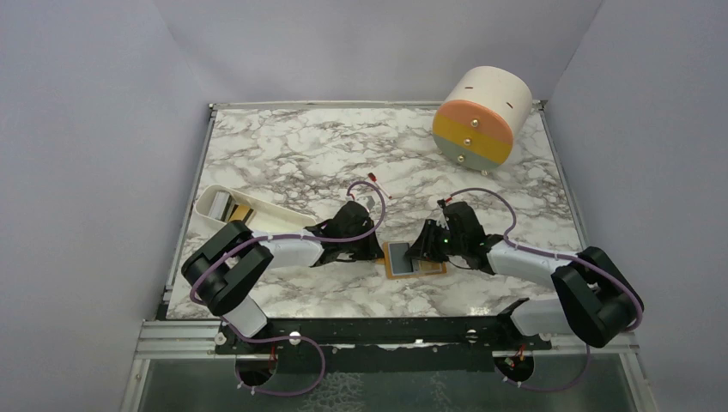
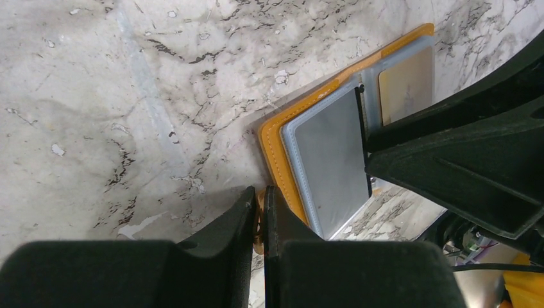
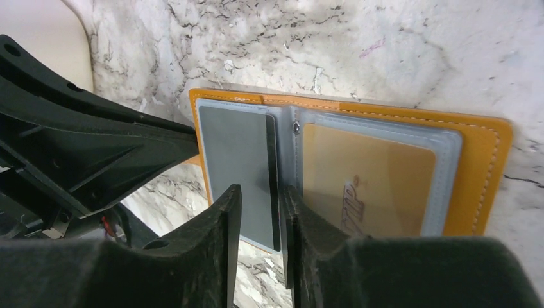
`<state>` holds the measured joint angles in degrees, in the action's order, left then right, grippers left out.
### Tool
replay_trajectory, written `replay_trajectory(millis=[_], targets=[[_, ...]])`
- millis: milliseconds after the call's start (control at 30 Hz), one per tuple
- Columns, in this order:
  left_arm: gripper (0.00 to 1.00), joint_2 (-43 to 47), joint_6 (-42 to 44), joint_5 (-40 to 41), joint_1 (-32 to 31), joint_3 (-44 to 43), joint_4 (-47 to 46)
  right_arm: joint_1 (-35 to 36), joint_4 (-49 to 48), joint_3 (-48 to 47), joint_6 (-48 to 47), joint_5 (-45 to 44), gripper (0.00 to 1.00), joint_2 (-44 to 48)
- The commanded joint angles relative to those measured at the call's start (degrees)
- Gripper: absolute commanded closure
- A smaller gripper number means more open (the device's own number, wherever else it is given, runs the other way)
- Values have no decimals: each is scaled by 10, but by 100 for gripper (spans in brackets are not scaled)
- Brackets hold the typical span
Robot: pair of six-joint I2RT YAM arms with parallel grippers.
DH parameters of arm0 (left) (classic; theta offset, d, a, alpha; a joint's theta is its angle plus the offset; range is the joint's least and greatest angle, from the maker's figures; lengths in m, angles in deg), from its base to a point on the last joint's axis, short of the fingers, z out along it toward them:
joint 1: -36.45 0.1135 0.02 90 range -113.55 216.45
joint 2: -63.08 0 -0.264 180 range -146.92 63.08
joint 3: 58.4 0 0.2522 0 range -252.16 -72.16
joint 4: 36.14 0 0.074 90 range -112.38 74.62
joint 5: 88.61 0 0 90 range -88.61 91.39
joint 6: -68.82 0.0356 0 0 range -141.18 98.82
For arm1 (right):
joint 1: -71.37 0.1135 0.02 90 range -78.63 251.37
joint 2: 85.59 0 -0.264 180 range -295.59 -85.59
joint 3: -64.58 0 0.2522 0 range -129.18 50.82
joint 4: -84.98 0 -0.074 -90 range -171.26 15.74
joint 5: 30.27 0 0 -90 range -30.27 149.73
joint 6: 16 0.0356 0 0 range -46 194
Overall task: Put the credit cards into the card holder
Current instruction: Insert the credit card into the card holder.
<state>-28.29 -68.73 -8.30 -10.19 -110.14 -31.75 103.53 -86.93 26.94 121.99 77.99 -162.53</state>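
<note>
Marble table (image 1: 283,146); open orange card holder (image 3: 481,160); silver card (image 3: 234,160); gold card (image 3: 365,179).

We are counting one card holder (image 3: 481,160), and inside it we are seeing two credit cards: one silver-grey card (image 3: 234,147) and one golden card (image 3: 365,173). We are also counting one white tray (image 1: 206,209) holding what look like two more flat pieces, too small to name. We are finding one round chest of drawers, one small stick (image 1: 373,178), and two grippers, the left gripper (image 2: 260,196) and the right gripper (image 3: 262,192).
</note>
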Motion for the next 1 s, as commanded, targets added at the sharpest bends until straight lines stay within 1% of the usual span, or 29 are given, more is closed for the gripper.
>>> replay_trajectory(millis=[0, 133, 333, 467, 567, 733, 967], targets=[[100, 15, 15, 2, -3, 0, 22, 4, 114, -42, -51, -60, 68, 41], [100, 23, 23, 1, 9, 0, 26, 4, 176, -63, -77, -79, 58, 75], [100, 30, 32, -3, 19, -2, 31, 4, 252, -87, -84, -132, 44, 105], [100, 26, 31, -9, 19, 2, 24, 2, 276, -88, -73, -164, 30, 107], [100, 25, 31, -11, 19, 6, 23, 0, 279, -81, -62, -164, 19, 107], [100, 25, 28, -14, 19, 10, 16, 0, 274, -58, -43, -163, 14, 121], [100, 17, 24, -24, 19, 15, 1, 0, 250, -27, -34, -155, 12, 130]])
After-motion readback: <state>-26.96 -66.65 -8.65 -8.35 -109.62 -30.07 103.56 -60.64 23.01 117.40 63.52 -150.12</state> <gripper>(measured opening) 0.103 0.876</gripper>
